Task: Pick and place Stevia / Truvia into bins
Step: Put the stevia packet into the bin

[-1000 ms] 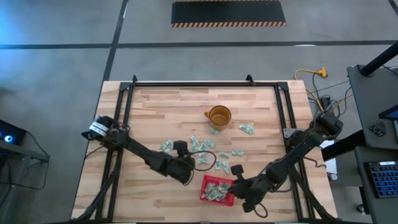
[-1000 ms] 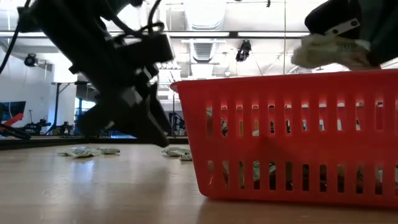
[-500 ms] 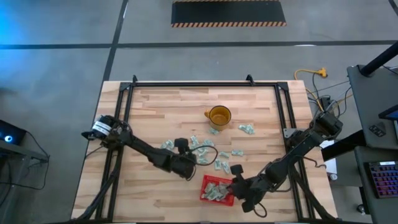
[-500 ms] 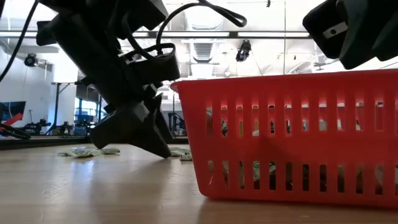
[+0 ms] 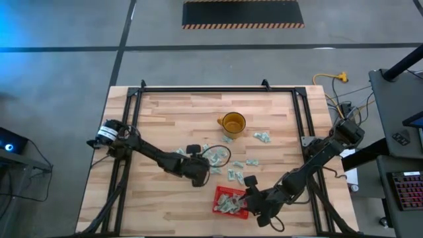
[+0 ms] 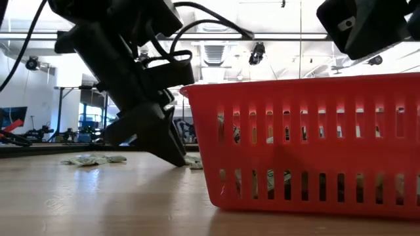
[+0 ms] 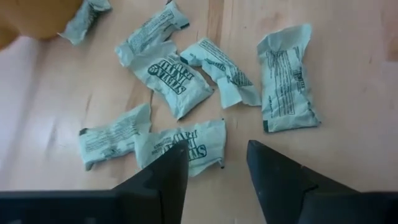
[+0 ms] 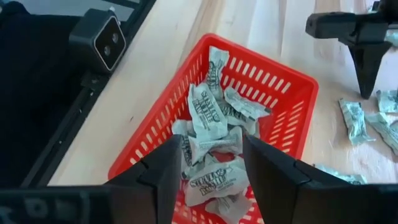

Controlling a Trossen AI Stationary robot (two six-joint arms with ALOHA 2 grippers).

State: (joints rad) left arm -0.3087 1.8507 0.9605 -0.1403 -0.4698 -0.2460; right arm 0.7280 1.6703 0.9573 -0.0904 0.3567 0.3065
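1. My red mesh basket (image 5: 230,201) sits near the bench's front edge, right of centre, and holds a heap of pale green Stevia packets (image 8: 208,112); "STEVIA" reads on some.
2. The amber mug (image 5: 232,123) stands toward the bench's back edge, middle.
3. My right pincer (image 8: 210,163) hangs over the basket with its fingers spread and nothing between them; the heap lies right beneath.
4. My left pincer (image 7: 216,167) is low over the bench's centre, fingers parted and empty, with several loose packets (image 7: 184,145) lying just ahead of the tips.
5. More loose packets (image 5: 231,173) are scattered between mug and basket; their print reads "STEVIA".
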